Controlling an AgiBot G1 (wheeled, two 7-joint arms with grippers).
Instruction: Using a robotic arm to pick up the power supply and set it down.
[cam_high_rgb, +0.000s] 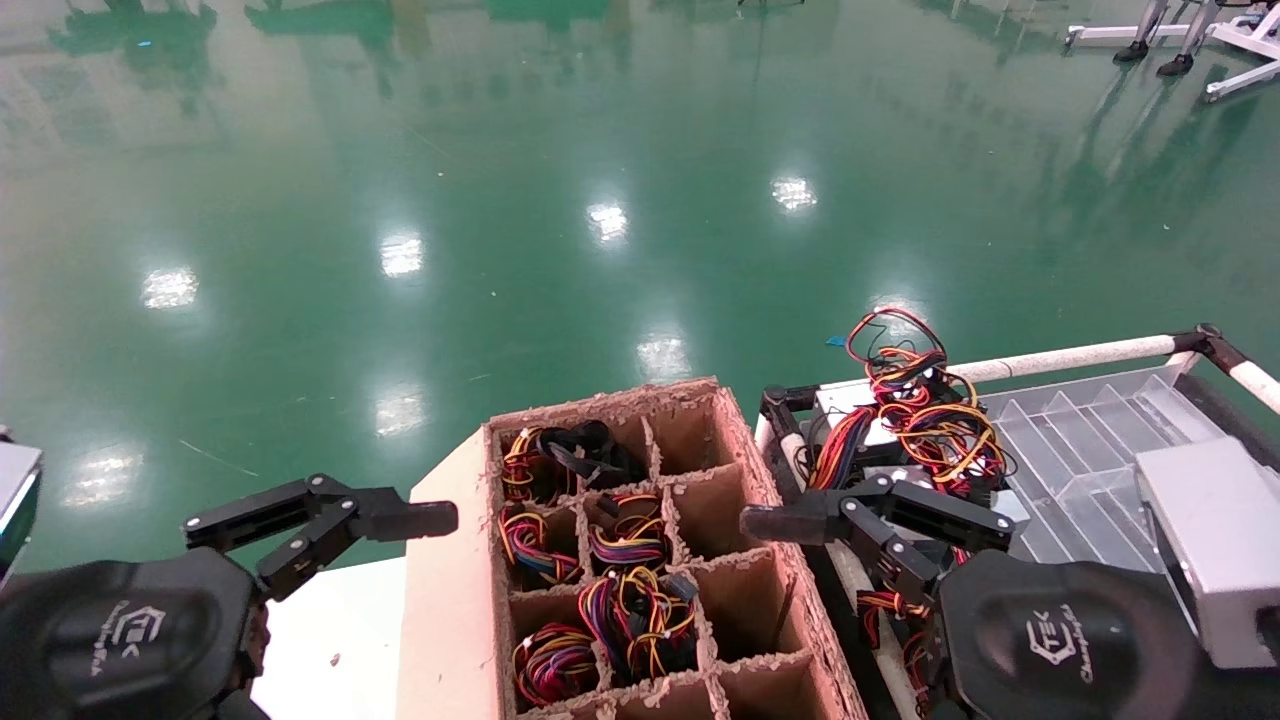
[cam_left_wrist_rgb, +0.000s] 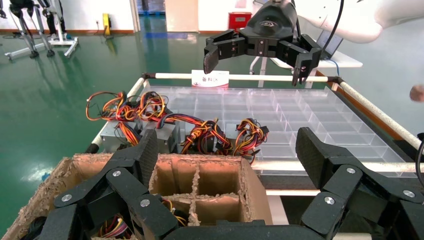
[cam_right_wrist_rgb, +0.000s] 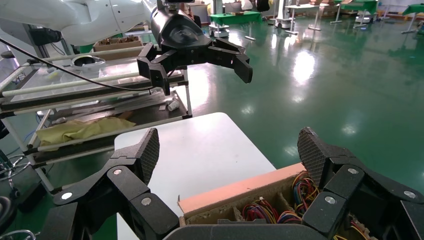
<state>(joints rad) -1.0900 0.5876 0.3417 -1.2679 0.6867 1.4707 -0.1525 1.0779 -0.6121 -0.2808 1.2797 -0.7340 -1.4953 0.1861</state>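
We see the power supply (cam_high_rgb: 850, 425) lying at the far left corner of the clear tray (cam_high_rgb: 1090, 440), on our right, its wires (cam_high_rgb: 925, 405) heaped over it. Our right gripper (cam_high_rgb: 800, 522) hangs just near of it, between the tray and the cardboard box (cam_high_rgb: 740, 440), fingers spread and empty. Our left gripper (cam_high_rgb: 335, 525) hovers left of the box, above the white table (cam_high_rgb: 340, 630), also spread wide and empty.

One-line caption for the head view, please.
Both open tools, left and right, flank a cardboard divider box of wire bundles; power supplies wait beyond.
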